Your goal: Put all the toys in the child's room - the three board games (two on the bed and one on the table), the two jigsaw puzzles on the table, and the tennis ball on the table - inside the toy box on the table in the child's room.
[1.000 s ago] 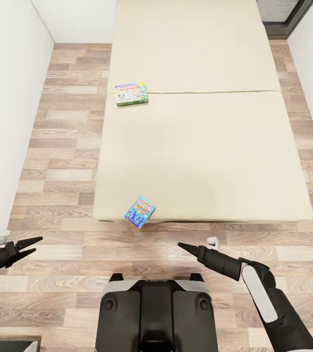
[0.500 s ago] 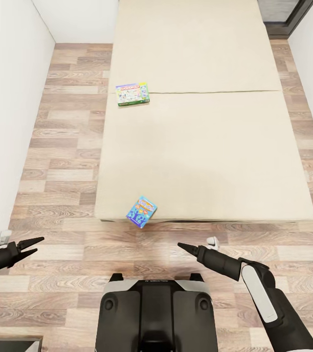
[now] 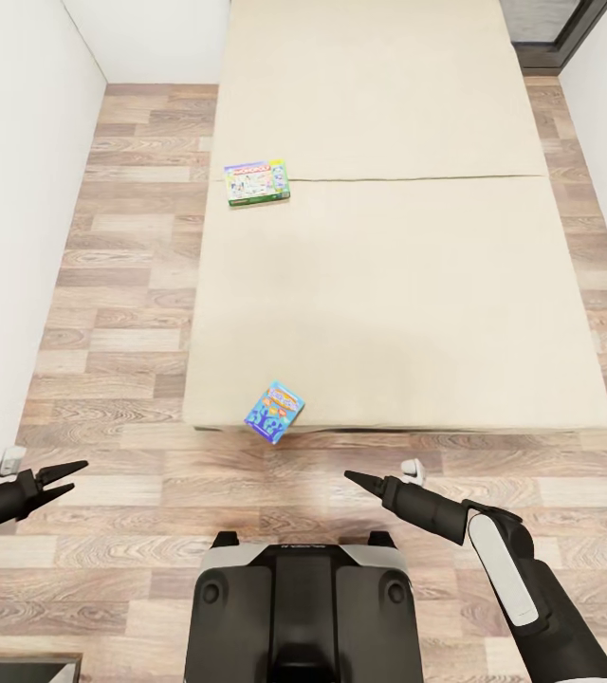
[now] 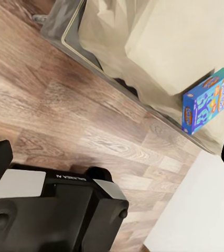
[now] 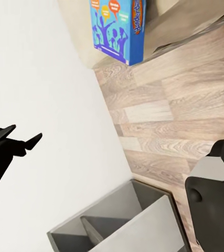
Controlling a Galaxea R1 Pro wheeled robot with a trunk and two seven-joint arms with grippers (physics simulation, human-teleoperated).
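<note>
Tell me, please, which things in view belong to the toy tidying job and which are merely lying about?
Job: green-edged board game on the bed; blue board game overhanging the bed's near edge.

Lying about: small white objects on the floor; grey open cabinet.

a bedroom: wide beige bed (image 3: 398, 218), wood-plank floor (image 3: 123, 313), white walls (image 3: 9, 190).

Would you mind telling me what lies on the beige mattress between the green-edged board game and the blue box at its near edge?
Nothing: in the head view the bed is bare between the green-edged game and the blue box.
</note>
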